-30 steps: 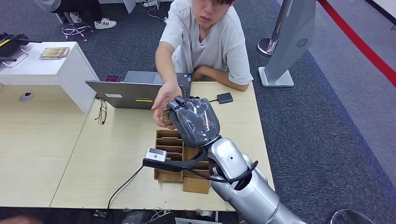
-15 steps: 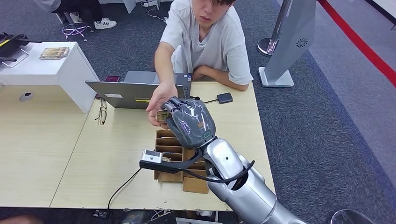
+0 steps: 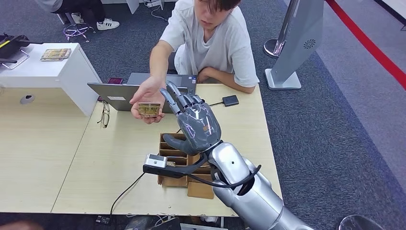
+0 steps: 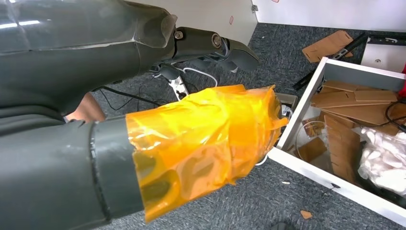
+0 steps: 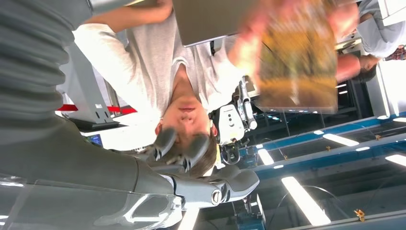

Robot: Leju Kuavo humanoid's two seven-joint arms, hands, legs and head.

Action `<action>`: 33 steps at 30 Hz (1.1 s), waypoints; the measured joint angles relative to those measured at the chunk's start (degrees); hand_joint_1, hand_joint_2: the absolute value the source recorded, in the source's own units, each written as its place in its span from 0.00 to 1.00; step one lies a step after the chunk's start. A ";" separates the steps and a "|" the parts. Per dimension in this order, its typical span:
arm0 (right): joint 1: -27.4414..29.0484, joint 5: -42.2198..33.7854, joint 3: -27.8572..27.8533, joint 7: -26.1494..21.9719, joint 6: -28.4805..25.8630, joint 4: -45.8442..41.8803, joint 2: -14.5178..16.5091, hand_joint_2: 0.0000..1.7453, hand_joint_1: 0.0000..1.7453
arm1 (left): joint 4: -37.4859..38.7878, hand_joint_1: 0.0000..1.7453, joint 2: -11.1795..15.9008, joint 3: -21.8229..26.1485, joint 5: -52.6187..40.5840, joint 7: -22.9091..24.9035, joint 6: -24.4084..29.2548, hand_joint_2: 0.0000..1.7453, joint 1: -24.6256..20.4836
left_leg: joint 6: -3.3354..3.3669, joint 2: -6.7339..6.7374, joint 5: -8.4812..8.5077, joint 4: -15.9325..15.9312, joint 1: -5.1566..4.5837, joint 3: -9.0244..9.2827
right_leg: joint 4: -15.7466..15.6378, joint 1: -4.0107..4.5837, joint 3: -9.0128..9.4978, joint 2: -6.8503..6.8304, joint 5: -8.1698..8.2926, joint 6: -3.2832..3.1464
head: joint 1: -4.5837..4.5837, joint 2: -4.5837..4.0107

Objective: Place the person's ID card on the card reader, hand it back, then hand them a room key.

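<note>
Head view shows my right hand point(image 3: 198, 125) raised with fingers spread, holding nothing. The card point(image 3: 149, 109) lies flat in the person's hand point(image 3: 146, 98), at about 8 o'clock from my fingertips, near but apart, long axis running 9 to 3. My left hand point(image 4: 143, 120) hangs low over the floor; it is open.

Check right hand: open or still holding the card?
Open. The right hand has its fingers spread and holds nothing; the card lies in the person's hand, apart from the robot's fingers.

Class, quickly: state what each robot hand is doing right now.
Right hand: open, fingers spread, holding nothing; the person's hand has the card.
Left hand: open, holding nothing.
</note>
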 joint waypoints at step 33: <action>4.58 -3.88 0.98 -1.66 -0.34 -4.63 -0.05 0.00 0.00 | -1.29 0.00 -0.89 1.81 0.59 3.08 0.00 0.00 1.19 | 0.00 0.00 0.00 0.00 0.00 -0.01 | 0.00 0.00 -0.01 0.00 0.00 0.00 | 0.00 0.00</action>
